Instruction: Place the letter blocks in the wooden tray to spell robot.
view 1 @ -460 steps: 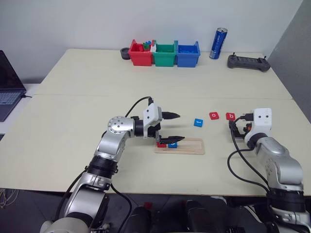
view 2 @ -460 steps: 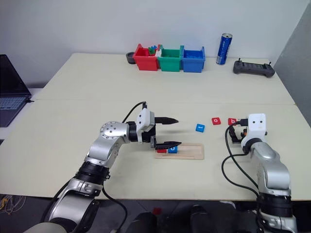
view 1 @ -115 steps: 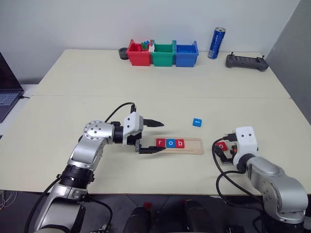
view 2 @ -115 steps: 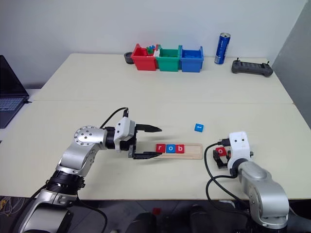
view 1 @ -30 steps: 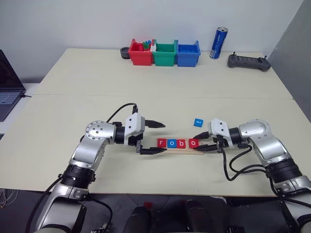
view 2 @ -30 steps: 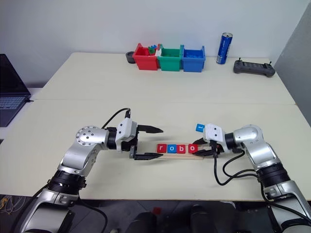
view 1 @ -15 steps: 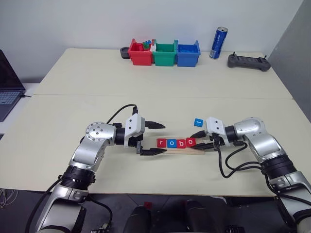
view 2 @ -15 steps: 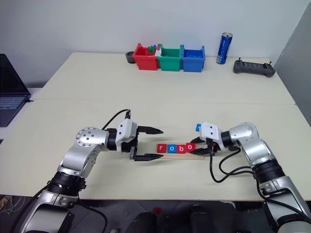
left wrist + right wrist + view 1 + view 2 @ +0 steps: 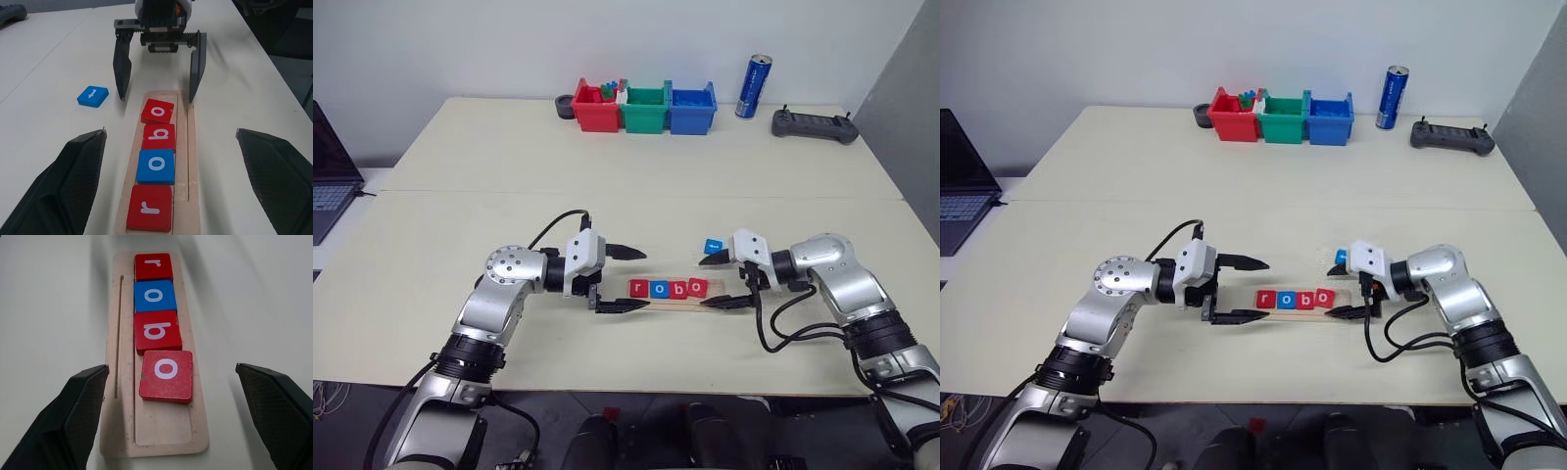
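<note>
Four letter blocks (image 9: 157, 323) down in the wooden tray (image 9: 120, 382), reading r-o-b-o; last o slightly crooked. Blue t block (image 9: 713, 247) loose on table beside. Right gripper (image 9: 726, 281) spread wide, empty; left gripper (image 9: 623, 279) spread too. Risk: nudging crooked o when seating t.

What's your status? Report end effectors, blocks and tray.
Left end effector open at tray's left end. Right end effector open, straddling wooden tray. Four blocks read r-o-b-o, last o slightly askew. Blue t block on table, nothing blocking.

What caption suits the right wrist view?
Open right gripper over wooden tray holding tiles r, o, b, o.
</note>
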`<state>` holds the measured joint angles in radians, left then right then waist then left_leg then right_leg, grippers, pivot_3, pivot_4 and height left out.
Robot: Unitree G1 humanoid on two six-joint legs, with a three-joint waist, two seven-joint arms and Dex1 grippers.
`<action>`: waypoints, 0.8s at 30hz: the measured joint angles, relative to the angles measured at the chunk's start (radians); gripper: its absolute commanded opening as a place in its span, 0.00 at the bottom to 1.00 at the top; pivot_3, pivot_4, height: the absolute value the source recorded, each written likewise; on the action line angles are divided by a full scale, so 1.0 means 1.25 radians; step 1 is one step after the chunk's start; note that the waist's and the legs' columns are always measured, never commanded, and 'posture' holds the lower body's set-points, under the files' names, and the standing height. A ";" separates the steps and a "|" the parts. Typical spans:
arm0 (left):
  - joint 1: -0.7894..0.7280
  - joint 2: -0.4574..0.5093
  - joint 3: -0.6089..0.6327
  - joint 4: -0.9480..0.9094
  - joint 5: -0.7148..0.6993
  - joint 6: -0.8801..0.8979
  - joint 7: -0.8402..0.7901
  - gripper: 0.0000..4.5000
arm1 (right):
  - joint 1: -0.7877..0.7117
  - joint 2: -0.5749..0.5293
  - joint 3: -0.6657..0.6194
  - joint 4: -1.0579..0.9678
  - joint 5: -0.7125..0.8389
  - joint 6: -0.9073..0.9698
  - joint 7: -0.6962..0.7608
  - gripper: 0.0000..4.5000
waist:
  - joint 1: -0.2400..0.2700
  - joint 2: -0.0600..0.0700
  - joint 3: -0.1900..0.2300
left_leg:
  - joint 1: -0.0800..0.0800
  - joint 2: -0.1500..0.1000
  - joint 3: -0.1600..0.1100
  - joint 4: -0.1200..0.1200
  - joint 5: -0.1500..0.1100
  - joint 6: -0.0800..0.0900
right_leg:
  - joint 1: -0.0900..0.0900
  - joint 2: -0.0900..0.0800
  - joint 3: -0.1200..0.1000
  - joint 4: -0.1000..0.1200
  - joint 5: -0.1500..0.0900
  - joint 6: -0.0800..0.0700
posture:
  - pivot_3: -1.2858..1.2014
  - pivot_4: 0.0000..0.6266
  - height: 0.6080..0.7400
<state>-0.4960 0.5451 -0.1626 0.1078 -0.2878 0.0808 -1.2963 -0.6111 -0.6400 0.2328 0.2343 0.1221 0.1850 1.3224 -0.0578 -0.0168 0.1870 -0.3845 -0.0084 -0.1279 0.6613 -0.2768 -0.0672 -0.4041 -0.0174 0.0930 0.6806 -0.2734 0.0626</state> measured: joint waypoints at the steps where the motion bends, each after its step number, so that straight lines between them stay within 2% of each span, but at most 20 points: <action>1: 0.000 0.000 0.000 0.000 0.000 0.000 0.000 1.00 | 0.000 -0.003 -0.008 -0.002 0.000 0.000 -0.005 0.99 | 0.000 0.000 0.000 | 0.000 0.000 0.000 0.000 0.000 0.000 | 0.000 0.000 0.000 0.000 0.000 0.000 | 0.52 0.24 1.00; 4: 0.000 -0.001 0.000 0.000 0.000 0.000 0.000 1.00 | 0.000 -0.005 -0.021 -0.002 0.000 -0.004 -0.029 0.87 | 0.000 0.000 0.000 | 0.000 0.000 0.000 0.000 0.000 0.000 | 0.000 0.000 0.000 0.000 0.000 0.000 | 0.52 0.24 1.00; 5: 0.000 -0.002 0.000 0.000 0.000 -0.001 0.000 1.00 | 0.000 -0.003 -0.021 -0.001 0.000 -0.009 -0.037 0.80 | -0.001 0.000 0.000 | 0.000 0.000 0.000 0.000 0.000 0.000 | 0.000 0.000 0.000 0.000 0.000 0.000 | 0.52 0.24 1.00; 15: -0.006 -0.002 0.000 0.001 0.000 -0.003 -0.002 1.00 | 0.002 0.034 -0.008 0.060 -0.043 -0.098 -0.096 0.01 | -0.001 0.000 0.000 | 0.000 0.000 0.000 0.000 0.000 0.000 | 0.000 0.000 0.000 0.000 0.000 0.000 | 0.52 0.24 1.00; 24: -0.006 -0.001 0.000 0.001 0.000 -0.003 -0.001 1.00 | -0.008 0.063 0.026 0.096 -0.081 -0.142 -0.105 0.00 | -0.001 0.000 0.000 | 0.000 0.000 0.000 0.000 0.000 0.000 | 0.000 0.000 0.000 0.000 0.000 0.000 | 0.52 0.24 1.00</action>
<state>-0.5034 0.5439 -0.1627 0.1092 -0.2873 0.0773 -1.2980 -0.6210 -0.5613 0.2647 0.3538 0.0213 0.0070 1.1914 -0.0590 -0.0168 0.1870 -0.3844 -0.0084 -0.1276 0.6613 -0.2767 -0.0672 -0.4042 -0.0173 0.0932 0.6807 -0.2734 0.0625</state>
